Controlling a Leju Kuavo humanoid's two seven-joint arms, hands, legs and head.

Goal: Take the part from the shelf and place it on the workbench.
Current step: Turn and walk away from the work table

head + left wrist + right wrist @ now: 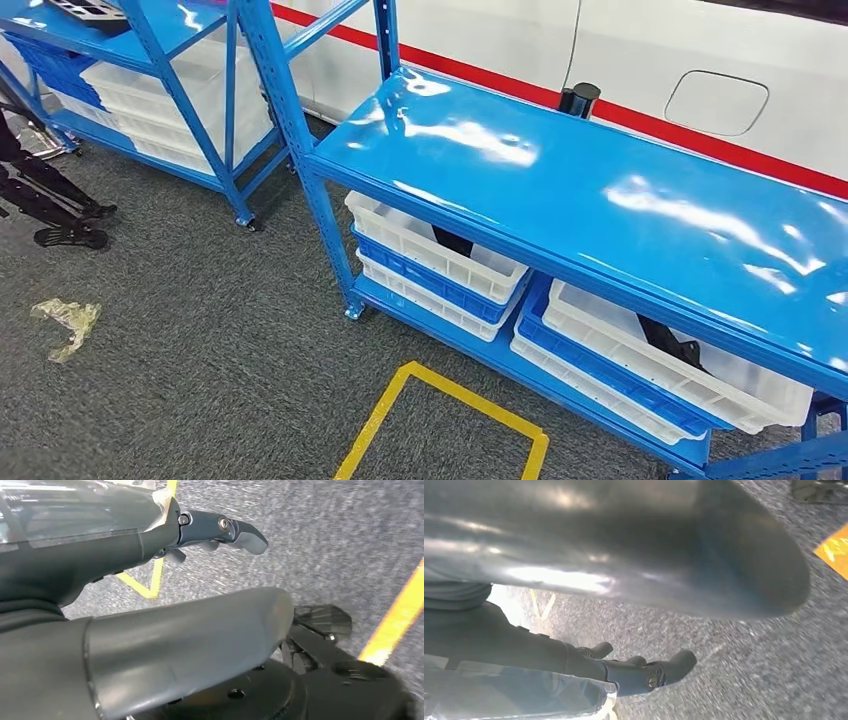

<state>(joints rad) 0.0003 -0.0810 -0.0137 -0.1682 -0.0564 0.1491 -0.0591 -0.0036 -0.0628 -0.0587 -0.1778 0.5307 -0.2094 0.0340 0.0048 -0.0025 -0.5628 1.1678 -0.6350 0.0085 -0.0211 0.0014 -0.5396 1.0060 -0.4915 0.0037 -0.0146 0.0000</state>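
Meanwhile both the left hand [150, 605] and right hand [624, 630] hang empty, fingers loosely apart, above the carpet, well below and short of the dark part [672, 345] lying slantwise in its shelf bin [640, 372].

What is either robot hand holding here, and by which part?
Nothing. The left robot hand and the right robot hand both hang over the grey carpet with fingers apart and nothing between them.
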